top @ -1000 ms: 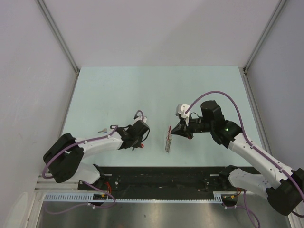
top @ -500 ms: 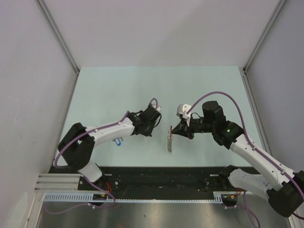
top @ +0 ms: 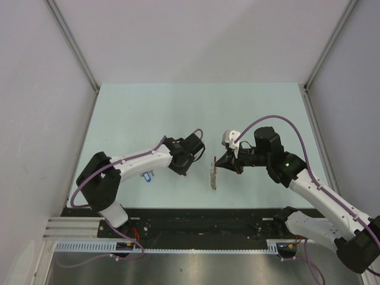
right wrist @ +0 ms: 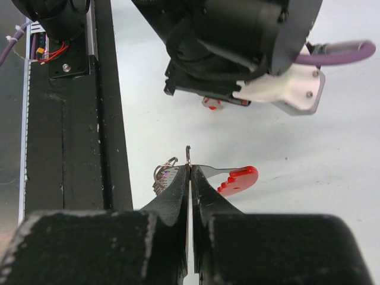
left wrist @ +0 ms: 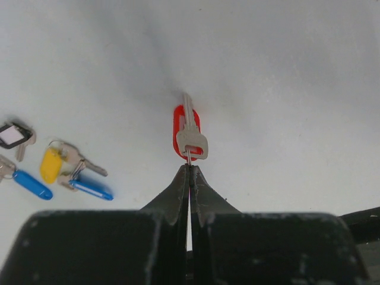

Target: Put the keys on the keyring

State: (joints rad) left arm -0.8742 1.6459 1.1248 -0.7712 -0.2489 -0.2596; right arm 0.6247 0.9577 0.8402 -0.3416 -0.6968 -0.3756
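Now | left jaws clamp red key [left wrist: 191, 141] | right jaws clamp keyring [top: 212, 178] | well inside table [top: 148, 107] edges

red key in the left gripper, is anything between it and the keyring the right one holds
Nothing visible. The left gripper is shut on the red key; the right gripper holds the keyring. Only bare table shows between them; the spare keys lie off to the side.

Pale green worktop [top: 178, 107] is enclosed by plain whitish walls [top: 196, 35]; a black strip [top: 202, 221] is set along its near edge.
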